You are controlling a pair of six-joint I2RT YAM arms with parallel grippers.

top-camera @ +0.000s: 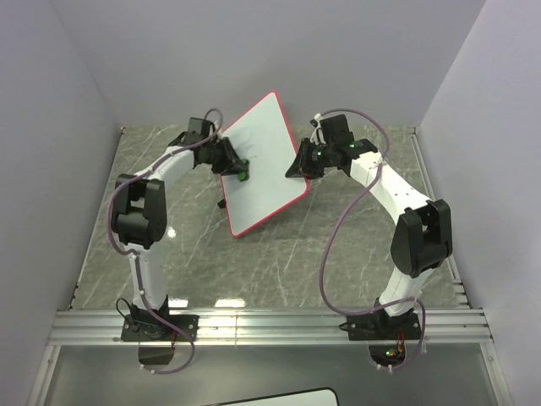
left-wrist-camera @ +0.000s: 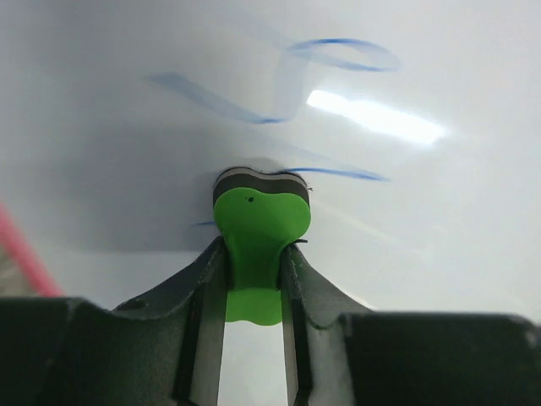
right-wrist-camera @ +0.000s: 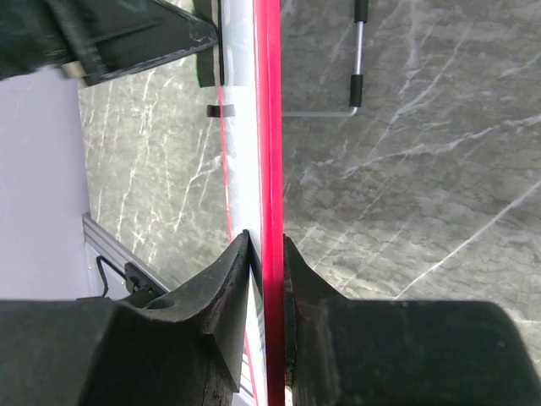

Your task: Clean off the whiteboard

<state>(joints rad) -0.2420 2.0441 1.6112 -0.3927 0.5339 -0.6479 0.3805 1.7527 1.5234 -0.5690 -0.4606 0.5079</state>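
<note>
Closest to your left wrist lens, the left pincer is closed nearly all the way on the narrow waist of a green eraser. The eraser's dark felt face looks to be laid against the whiteboard. That grip points the pad squarely at the white surface, so I judge you are mid-wipe. Blue scribbles lie on the board past the eraser. One short stroke is just beside its right shoulder, while a loop and a slanted streak sit farther ahead. Your right pincer is clamped tight on the board's red frame, one finger on each face. In that wrist view you see the panel edge-on, with the grey marble worktop to either side. From above, the board stands tilted between the two arms, the left pincer on its face near the left edge and the right pincer on its right edge. I read that hold as bracing the panel so the eraser has something firm to push against. Whether the lower corner rests on the worktop, you cannot tell from here.
</note>
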